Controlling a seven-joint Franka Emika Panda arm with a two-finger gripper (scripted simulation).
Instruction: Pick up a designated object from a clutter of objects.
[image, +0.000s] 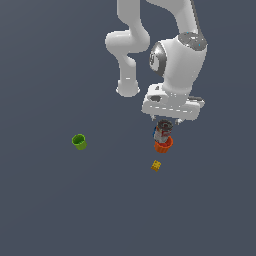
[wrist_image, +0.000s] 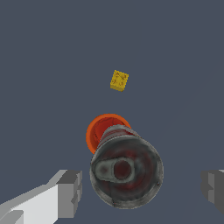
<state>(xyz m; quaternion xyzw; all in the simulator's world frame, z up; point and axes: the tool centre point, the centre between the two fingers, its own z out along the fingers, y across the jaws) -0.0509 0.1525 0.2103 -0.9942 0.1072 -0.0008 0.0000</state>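
The can (wrist_image: 126, 171) stands against the orange cup (wrist_image: 101, 130), mid-surface; the yellow block (wrist_image: 119, 80) lies apart, bare floor (wrist_image: 43, 65) all round. The gripper (wrist_image: 142, 188) is spread wide, fingers (wrist_image: 70, 192) flanking the can without contact.

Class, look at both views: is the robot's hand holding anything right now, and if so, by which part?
Nothing is held. The hand is open, its fingers on either side of the tin can with visible gaps, not touching it.
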